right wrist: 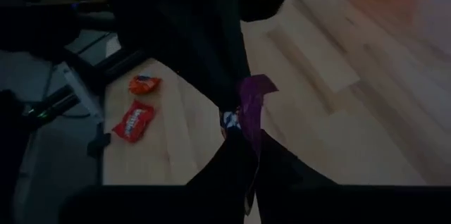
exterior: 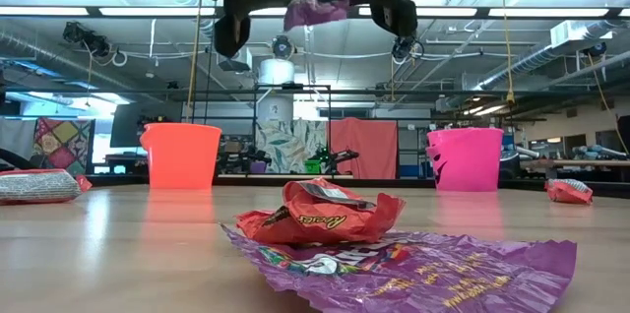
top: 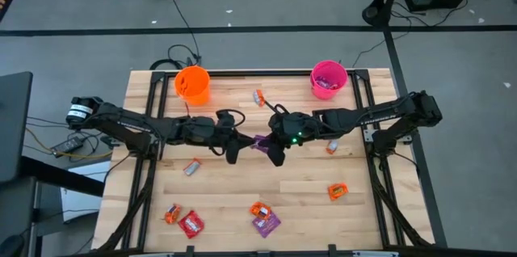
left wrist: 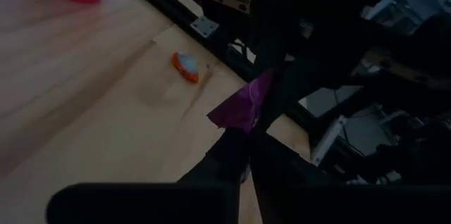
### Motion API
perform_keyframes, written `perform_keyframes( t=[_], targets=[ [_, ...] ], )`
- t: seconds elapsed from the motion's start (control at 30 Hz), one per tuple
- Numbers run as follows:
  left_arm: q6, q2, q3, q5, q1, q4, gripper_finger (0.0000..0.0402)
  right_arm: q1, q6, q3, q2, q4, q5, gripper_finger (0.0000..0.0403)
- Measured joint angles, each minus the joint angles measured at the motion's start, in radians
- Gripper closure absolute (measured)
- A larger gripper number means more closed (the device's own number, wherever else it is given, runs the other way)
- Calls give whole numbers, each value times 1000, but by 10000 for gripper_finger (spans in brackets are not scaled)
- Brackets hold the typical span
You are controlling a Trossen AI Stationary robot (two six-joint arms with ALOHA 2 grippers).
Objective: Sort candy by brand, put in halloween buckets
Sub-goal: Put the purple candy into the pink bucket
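Observation:
A purple candy (top: 260, 141) hangs in the air over the table's middle, between my two grippers. My left gripper (top: 243, 145) reaches it from the left and my right gripper (top: 273, 145) from the right; the right is shut on it and the left is opening. In the low view the candy (exterior: 315, 10) shows high above the table. The orange bucket (top: 192, 84) and the pink bucket (top: 329, 78) stand upright near the far edge. Several other candies lie flat on the table: near the far edge (top: 259, 96), left of middle (top: 191, 167), on the right (top: 337, 191) and along the near edge (top: 191, 224). My left gripper (left wrist: 246, 139) is letting go of one end of the purple wrapper (left wrist: 243, 111) between its two fingers, coming level from the table's left. The candy is lifted clear of the table. My right gripper (right wrist: 241, 139) pinches the opposite end of the same wrapper (right wrist: 251, 104) between its two fingers, coming from the table's right. The wrapper spans the short gap between the two grippers.
A red candy (exterior: 320, 213) lies on a purple candy (exterior: 413, 264) close to the low camera at the near edge. One small candy (top: 332, 148) lies under the right arm. Dark frame rails (top: 144, 168) run along the table's left and right sides.

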Motion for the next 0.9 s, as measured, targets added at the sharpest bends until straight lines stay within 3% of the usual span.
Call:
perform_keyframes(
  t=[0.27,0.63,0.9],
  targets=[
    [-3,0,0,-84,1,-88,330,-10,104,0,-13,-111,231,389],
    [53,-1,1,-64,0,-110,321,-143,146,0,-69,-427,296,389],
    [51,-1,1,-64,1,-153,321,-294,42,0,-108,-577,352,388]
  ],
)
